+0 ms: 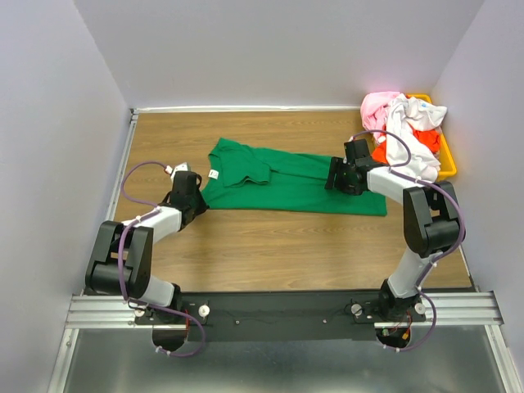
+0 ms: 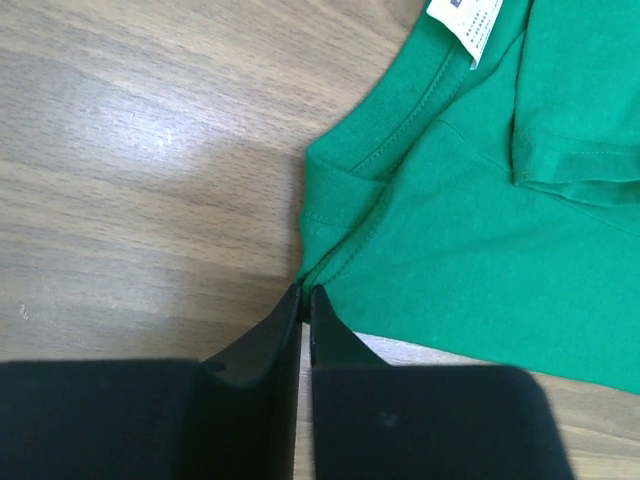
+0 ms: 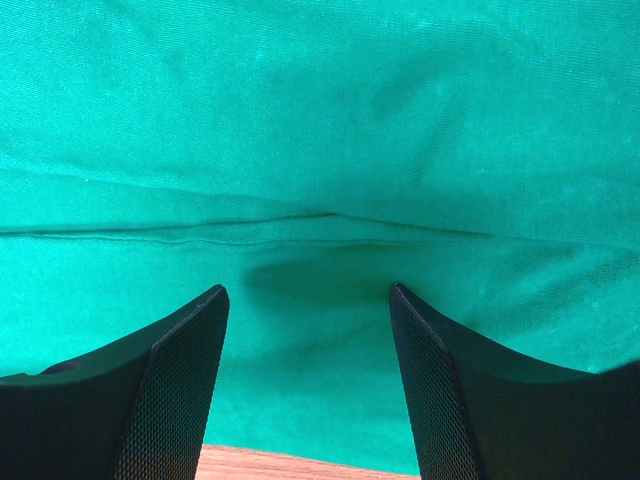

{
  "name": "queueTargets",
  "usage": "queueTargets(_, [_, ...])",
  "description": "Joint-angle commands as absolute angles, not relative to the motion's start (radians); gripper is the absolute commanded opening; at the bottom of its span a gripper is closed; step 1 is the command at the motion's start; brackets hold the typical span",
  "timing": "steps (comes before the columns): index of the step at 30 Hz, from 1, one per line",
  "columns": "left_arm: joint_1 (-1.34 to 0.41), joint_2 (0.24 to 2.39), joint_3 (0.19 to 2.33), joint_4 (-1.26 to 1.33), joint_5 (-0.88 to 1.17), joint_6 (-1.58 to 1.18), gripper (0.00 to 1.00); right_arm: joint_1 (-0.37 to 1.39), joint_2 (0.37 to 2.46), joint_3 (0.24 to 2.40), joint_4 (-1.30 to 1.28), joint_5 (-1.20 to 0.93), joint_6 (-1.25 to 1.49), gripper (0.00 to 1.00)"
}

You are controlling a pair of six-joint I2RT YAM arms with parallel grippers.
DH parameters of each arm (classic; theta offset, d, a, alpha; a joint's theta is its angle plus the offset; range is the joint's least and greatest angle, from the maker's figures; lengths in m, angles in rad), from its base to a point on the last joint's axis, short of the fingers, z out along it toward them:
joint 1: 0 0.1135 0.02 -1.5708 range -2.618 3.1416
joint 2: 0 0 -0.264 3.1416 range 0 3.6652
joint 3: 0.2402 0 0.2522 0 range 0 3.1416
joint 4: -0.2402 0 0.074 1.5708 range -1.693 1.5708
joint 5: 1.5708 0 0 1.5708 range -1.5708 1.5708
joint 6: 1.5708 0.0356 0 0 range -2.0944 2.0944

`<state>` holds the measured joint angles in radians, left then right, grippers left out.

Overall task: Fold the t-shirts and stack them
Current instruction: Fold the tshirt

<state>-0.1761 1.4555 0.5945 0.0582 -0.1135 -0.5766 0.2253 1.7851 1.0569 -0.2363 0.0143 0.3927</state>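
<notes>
A bright green t-shirt [image 1: 286, 176] lies partly folded on the wooden table, collar to the left, with a white neck label [image 2: 470, 20]. My left gripper [image 1: 196, 192] sits at the shirt's left edge. In the left wrist view its jaws [image 2: 304, 292] are closed to a sliver on the cloth's corner below the collar [image 2: 400, 140]. My right gripper [image 1: 334, 176] rests over the shirt's right part. In the right wrist view it [image 3: 308, 290] stands open above green cloth [image 3: 320, 130], nothing between its fingers. Pink [image 1: 378, 106], white [image 1: 409, 135] and orange-red [image 1: 381, 153] t-shirts are heaped at the far right.
The heap of shirts fills a yellow-orange bin [image 1: 446, 155] at the back right against the wall. Pale walls close in the table on the left, back and right. Bare wood [image 1: 270, 246] lies between the green shirt and the arm bases.
</notes>
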Motion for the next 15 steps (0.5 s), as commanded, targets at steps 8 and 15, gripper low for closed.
queueTargets(8, [-0.147, 1.494, 0.62, 0.028, -0.137, -0.561, 0.0, 0.199, 1.845, 1.017, -0.273, 0.077, 0.397, 0.73])
queueTargets(15, [-0.144, 1.523, 0.661, 0.002, -0.176, -0.551, 0.0, 0.198, 1.861, 1.02, -0.279, 0.06, 0.397, 0.73])
